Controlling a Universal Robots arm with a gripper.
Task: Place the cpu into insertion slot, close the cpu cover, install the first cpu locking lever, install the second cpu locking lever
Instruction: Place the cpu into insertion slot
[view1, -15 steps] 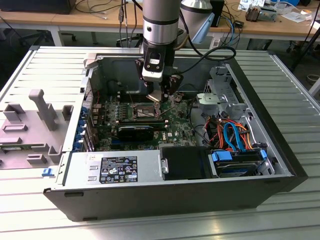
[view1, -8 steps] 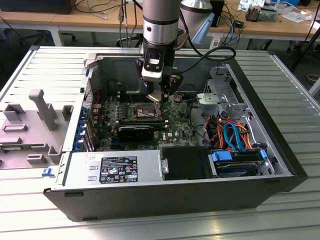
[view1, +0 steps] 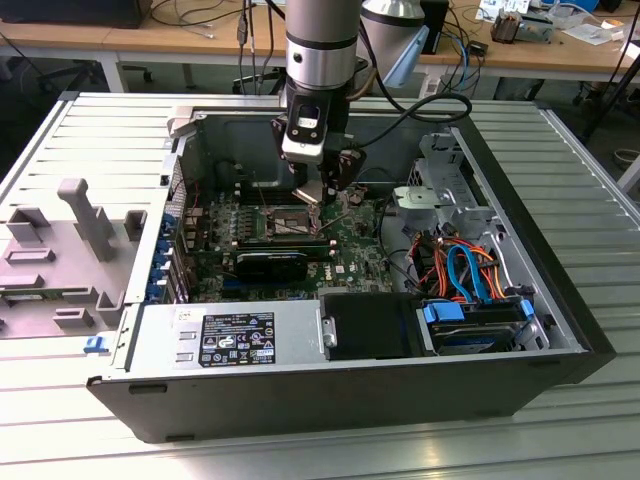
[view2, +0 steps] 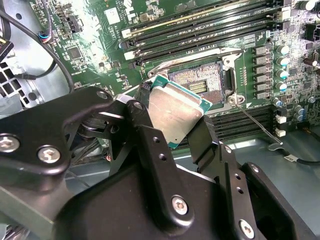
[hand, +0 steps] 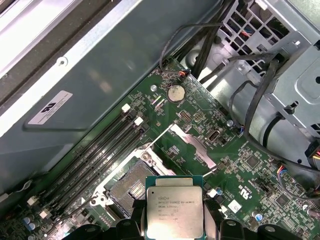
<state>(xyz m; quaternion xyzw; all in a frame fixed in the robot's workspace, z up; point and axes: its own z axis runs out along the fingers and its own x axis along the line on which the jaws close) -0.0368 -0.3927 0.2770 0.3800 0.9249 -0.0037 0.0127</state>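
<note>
In the exterior view, we see the gripper (view1: 325, 192) inside the computer case (view1: 330, 405), at about two o'clock from the open socket (view1: 284, 222). Its fingers (view2: 150, 135) are about half open, pinching the cpu (view2: 175, 112) by two opposite edges. The cpu hangs over the motherboard (view1: 360, 262) just beside the socket, not seated in it. Memory slots (view2: 200, 30) flank the socket, and a thin wire lever (view2: 252, 120) juts out from its corner. Orange and blue cables (hand: 255, 100) crowd the drive cage (view1: 445, 190) at the case's four o'clock. The power supply (view1: 230, 338) lies at seven o'clock.
</note>
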